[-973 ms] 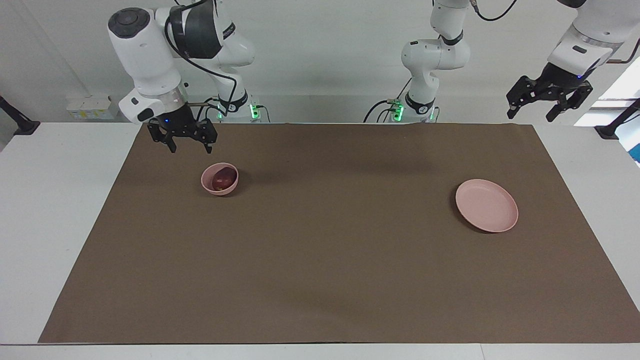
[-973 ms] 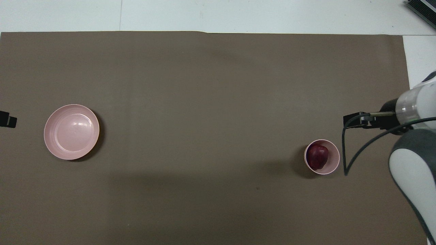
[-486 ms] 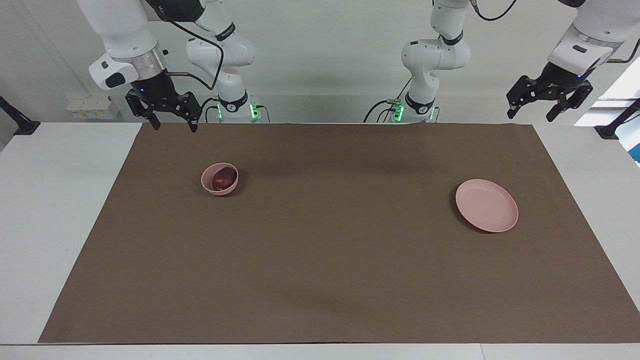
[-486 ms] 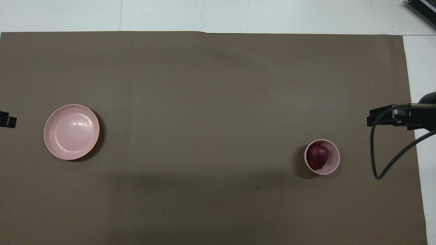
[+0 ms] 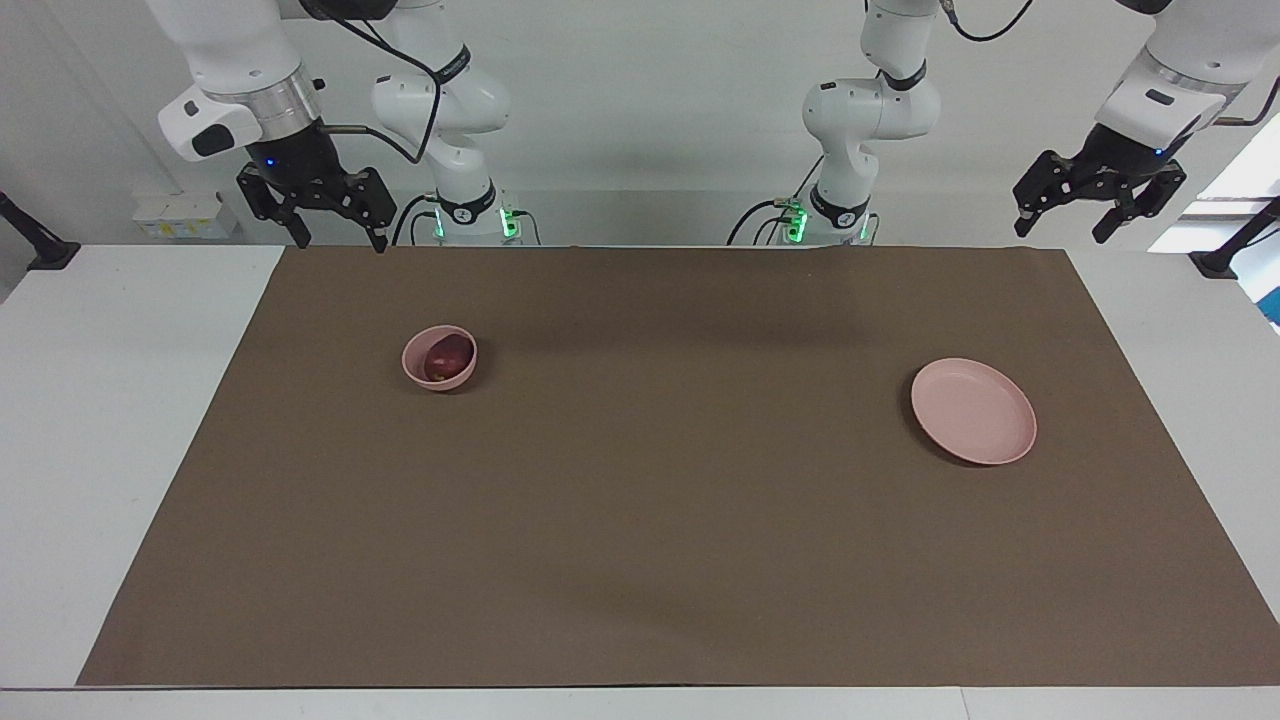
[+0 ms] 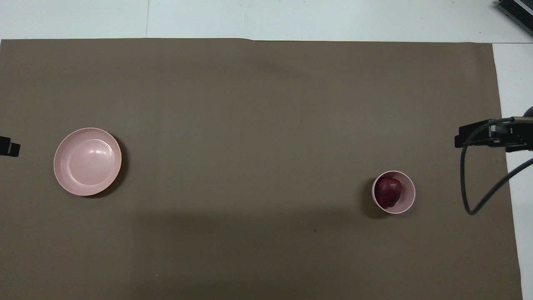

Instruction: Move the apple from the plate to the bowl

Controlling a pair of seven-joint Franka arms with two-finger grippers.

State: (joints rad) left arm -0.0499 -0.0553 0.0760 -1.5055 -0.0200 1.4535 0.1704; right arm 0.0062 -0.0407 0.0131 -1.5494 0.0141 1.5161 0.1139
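The dark red apple (image 5: 447, 357) lies inside the small pink bowl (image 5: 411, 358) toward the right arm's end of the table; both also show in the overhead view, the apple (image 6: 388, 191) in the bowl (image 6: 410, 196). The flat pink plate (image 5: 975, 410) (image 6: 87, 161) lies bare toward the left arm's end. My right gripper (image 5: 338, 238) is open and empty, raised over its own end of the table, apart from the bowl. My left gripper (image 5: 1060, 232) is open and empty and waits raised over its own end of the table.
A brown mat (image 5: 640, 520) covers most of the white table (image 5: 90, 420). A small white box (image 5: 180, 215) sits by the wall near the right arm. A black cable (image 6: 466, 183) hangs from the right wrist.
My right gripper has risen. The apple, bowl, plate and left arm have not moved.
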